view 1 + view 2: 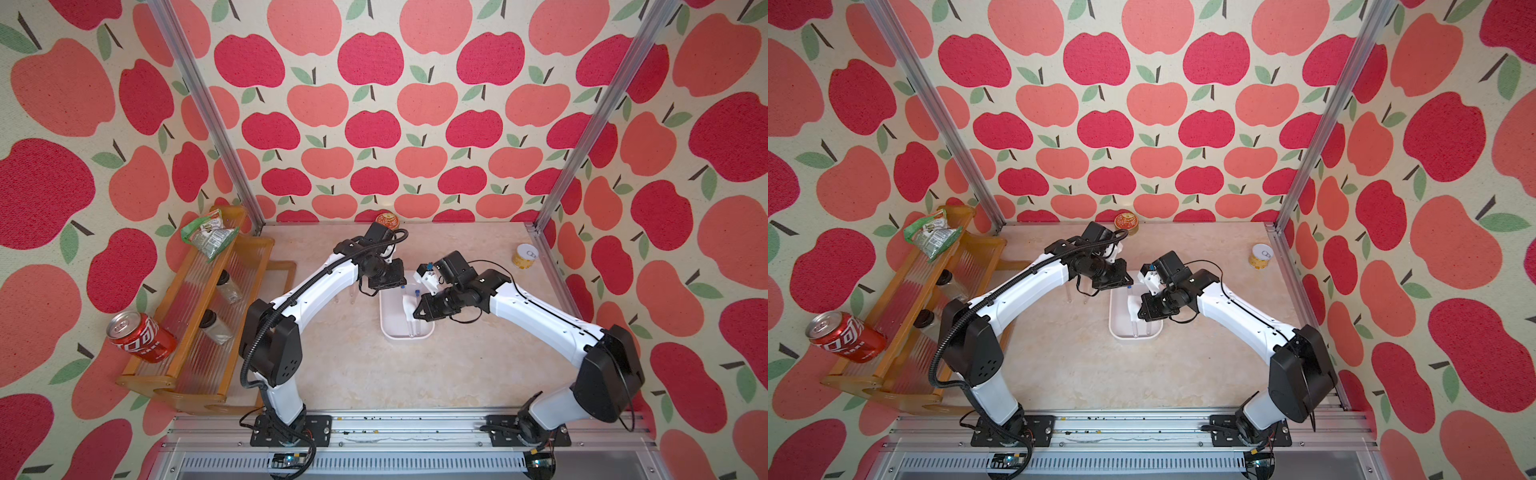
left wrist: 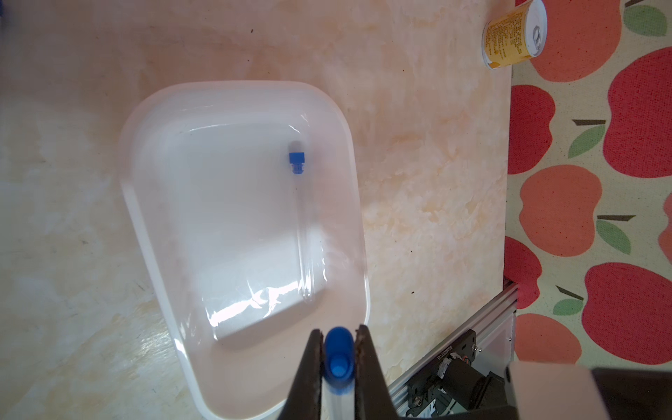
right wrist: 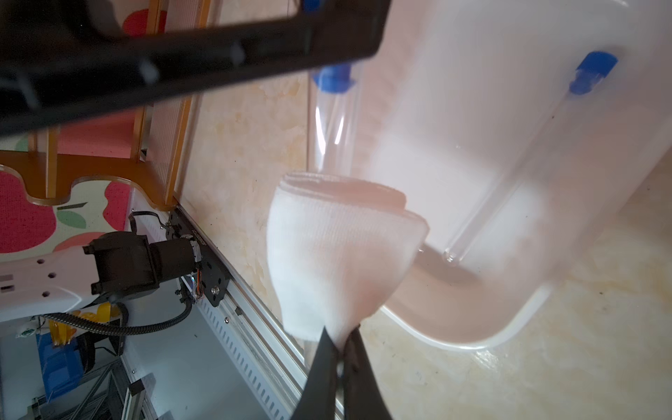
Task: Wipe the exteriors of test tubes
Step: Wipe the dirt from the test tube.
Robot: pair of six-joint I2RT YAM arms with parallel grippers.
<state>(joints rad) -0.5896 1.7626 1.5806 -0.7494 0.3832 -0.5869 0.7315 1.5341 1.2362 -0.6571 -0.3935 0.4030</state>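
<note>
left gripper (image 2: 339, 332) clenched on a test tube (image 2: 338, 363), one jaw on each side of its blue cap, held over the far left part of the white tray (image 2: 254, 95). right gripper (image 3: 340, 340) pinched shut on the corner of a folded white cloth (image 3: 338, 247); the cloth loops round the lower part of the held tube, and the clear upper length shows between cap and cloth. how far the tube is tilted cannot be told. second test tube (image 2: 302, 225) lies flat inside the tray along its right wall, cap toward the far end, apart from both grippers. tray sits mid-table (image 1: 457, 374). yellow can (image 1: 524, 256) far right, red tin (image 1: 386, 219) far centre at the wall. wooden rack (image 1: 187, 361) on the left, red soda can (image 1: 141, 336) on it.
</note>
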